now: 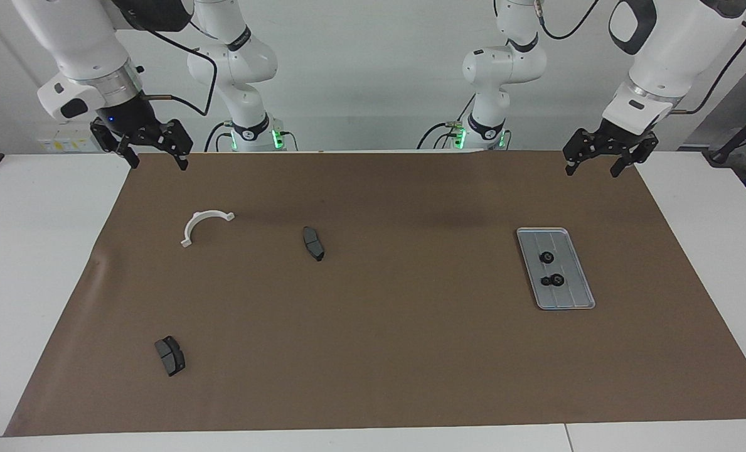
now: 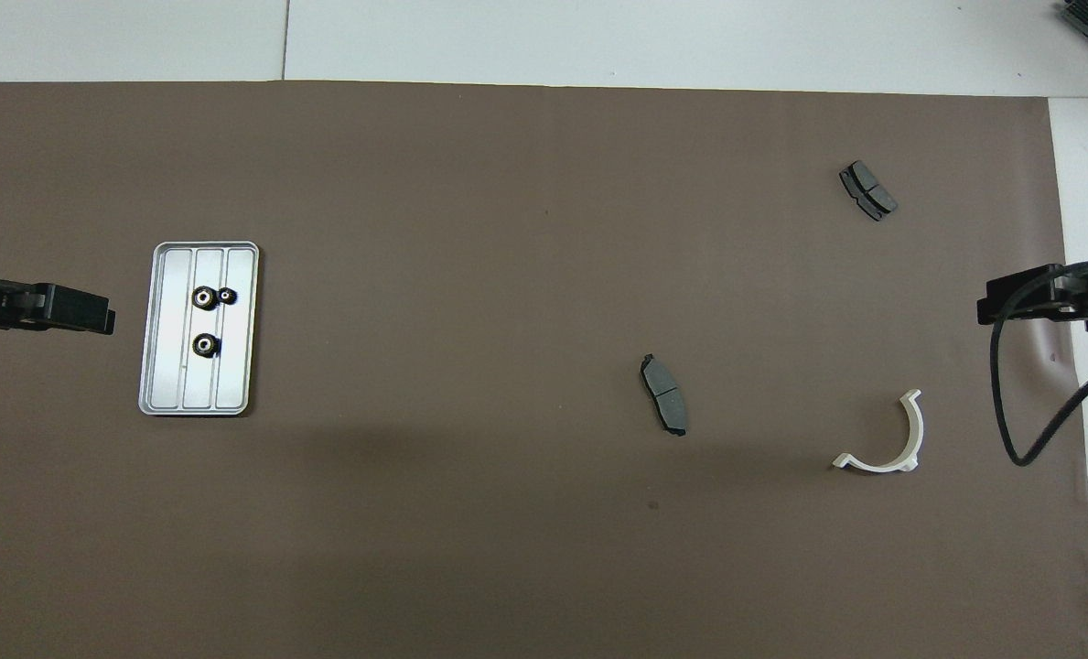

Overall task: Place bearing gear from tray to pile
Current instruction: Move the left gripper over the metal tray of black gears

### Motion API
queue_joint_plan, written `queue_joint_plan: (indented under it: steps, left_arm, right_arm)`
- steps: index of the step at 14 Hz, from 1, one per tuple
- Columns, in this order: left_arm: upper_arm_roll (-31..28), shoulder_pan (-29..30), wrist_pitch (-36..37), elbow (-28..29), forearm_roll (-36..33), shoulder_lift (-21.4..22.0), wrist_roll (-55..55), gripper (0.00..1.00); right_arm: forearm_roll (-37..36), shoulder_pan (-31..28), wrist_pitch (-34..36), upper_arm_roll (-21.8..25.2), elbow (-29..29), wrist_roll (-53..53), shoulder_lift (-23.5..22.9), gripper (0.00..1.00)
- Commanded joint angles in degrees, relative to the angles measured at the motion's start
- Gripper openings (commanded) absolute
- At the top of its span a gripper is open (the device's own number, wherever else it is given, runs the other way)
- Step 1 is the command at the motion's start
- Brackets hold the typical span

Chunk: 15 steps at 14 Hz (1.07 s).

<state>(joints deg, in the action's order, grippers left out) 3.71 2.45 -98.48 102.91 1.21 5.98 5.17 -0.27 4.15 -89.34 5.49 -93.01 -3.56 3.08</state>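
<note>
The silver-grey tray (image 1: 570, 295) (image 2: 168, 366) lies on the brown mat toward the left arm's end. Three small black bearing gears rest in it: one alone (image 1: 546, 257) (image 2: 204, 345) and two side by side (image 1: 552, 280) (image 2: 203, 297). The pile is a loose scatter toward the right arm's end: a white half-ring bracket (image 1: 196, 221) (image 2: 917, 435) and two dark brake pads (image 1: 314, 243) (image 2: 663, 394), (image 1: 170, 355) (image 2: 868, 190). My left gripper (image 1: 592, 168) (image 2: 95, 316) hangs open and empty, high over the mat's edge near the tray. My right gripper (image 1: 159, 164) (image 2: 996, 307) waits open and empty over the mat's edge near the bracket.
The brown mat (image 1: 410, 351) covers most of the white table (image 1: 27, 251). A black cable (image 2: 1010, 412) loops down from the right arm above the mat's edge.
</note>
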Motion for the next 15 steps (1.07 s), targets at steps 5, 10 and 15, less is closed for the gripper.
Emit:
queue_joint_plan:
  steps: [5, 10, 15]
  left_arm:
    - [-0.8, 1.7, -19.8, 14.2, 0.5, -4.1, 0.5, 1.0]
    - [-0.8, 1.3, -32.2, 13.2, 0.7, -14.1, 0.3, 1.0]
    - [-0.8, 1.4, -41.9, 13.1, 1.5, -22.1, -0.2, 1.0]
  right_arm:
    - [1.3, -0.6, 0.2, -0.3, -0.1, 0.7, 0.1, 1.0]
    - [1.3, -0.6, 0.2, -0.3, -0.1, 0.7, 0.1, 1.0]
    - [1.3, -0.6, 0.2, -0.3, -0.1, 0.7, 0.1, 1.0]
